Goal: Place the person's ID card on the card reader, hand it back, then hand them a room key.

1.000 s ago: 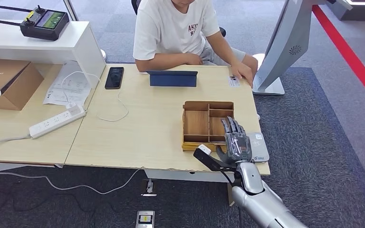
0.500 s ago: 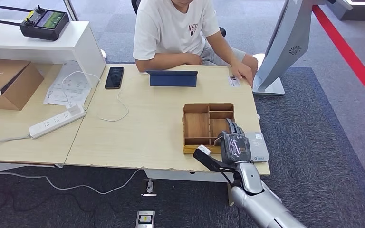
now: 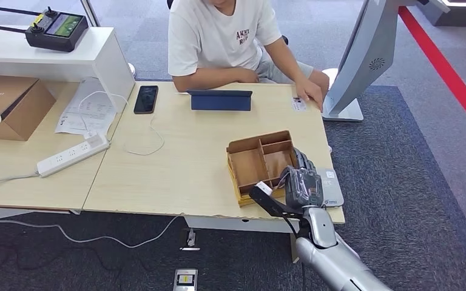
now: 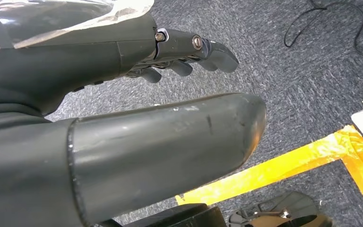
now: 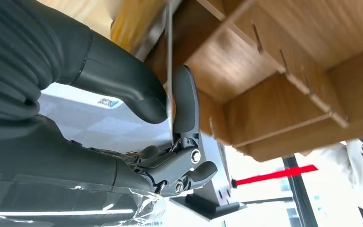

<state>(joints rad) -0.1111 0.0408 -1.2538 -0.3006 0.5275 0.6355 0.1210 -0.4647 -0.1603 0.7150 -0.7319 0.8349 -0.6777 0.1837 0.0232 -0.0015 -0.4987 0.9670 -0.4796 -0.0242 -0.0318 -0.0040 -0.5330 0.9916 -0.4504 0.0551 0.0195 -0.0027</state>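
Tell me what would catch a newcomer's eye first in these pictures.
Probably the robot's right hand at the near right table edge, pinching a thin card beside the skewed compartmented wooden tray. Next, the person in a white T-shirt seated across the light wooden table, behind a dark blue folded tablet.

Wooden tray (image 3: 261,159), pale matt wood-grain table (image 3: 182,163), rough grey carpet (image 3: 400,182), silver metal arm (image 3: 334,257).

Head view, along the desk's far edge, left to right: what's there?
Cardboard box → papers → phone → tablet → person's hand → kiosk base.
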